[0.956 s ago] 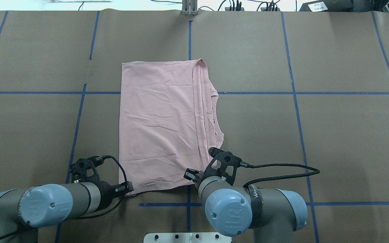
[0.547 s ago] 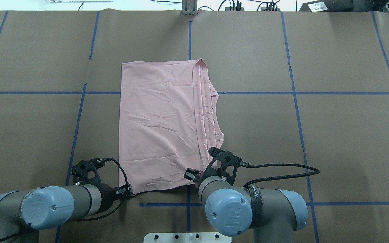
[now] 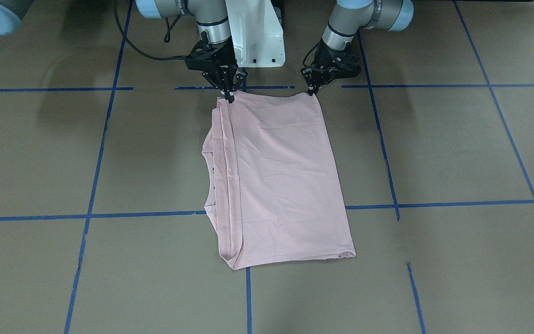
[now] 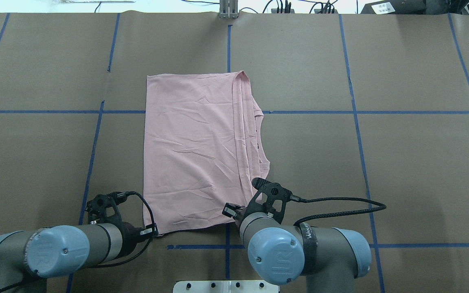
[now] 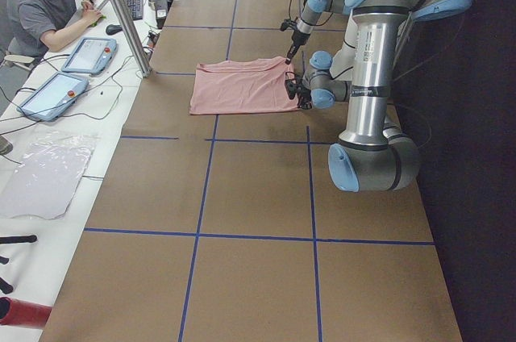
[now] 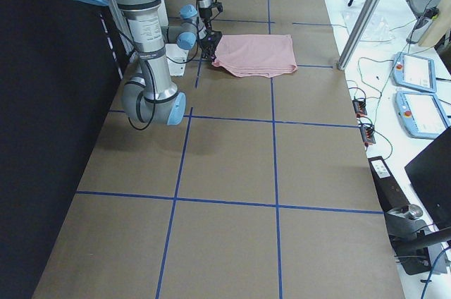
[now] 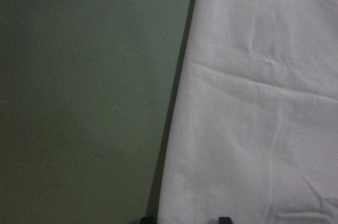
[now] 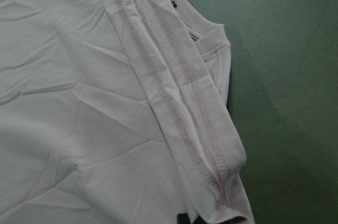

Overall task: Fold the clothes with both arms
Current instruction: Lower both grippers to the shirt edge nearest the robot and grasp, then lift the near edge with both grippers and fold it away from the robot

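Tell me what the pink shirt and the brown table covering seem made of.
The T-shirt: soft matte knit, probably cotton jersey; fine creases, stitched hems. The table covering: matte brown paper, probably kraft; flat, dull, no sheen.

A long table was covered in brown paper crossed by blue tape lines. Beyond its far edge, a person sat at a white bench.

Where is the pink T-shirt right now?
In the front-facing view the pink T-shirt lies flat mid-table, its edge nearest the robot's base spanning from the right gripper to the left gripper.
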You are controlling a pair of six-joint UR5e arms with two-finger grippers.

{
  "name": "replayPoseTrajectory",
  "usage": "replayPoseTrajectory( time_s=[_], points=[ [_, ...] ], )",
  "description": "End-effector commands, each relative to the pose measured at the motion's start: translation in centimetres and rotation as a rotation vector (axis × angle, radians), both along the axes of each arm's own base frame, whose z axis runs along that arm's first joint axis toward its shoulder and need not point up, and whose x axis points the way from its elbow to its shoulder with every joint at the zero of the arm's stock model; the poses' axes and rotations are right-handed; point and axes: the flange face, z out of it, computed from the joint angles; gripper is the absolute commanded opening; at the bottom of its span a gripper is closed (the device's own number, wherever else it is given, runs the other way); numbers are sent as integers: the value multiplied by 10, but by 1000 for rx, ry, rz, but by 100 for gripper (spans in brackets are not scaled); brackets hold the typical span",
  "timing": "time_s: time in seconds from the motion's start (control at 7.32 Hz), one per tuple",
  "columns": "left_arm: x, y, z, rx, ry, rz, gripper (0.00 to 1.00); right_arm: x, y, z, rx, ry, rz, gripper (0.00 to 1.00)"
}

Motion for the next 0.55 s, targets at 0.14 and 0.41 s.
replayPoseTrajectory(
  time_s=[0.14,0.41],
  points=[
    [-9,0,-16,11,32,3,0,5,0,2,0,1,2,0],
    [-57,12,-87,57,43,86,0,68,19,-35,-5,17,-20,0]
  ],
)
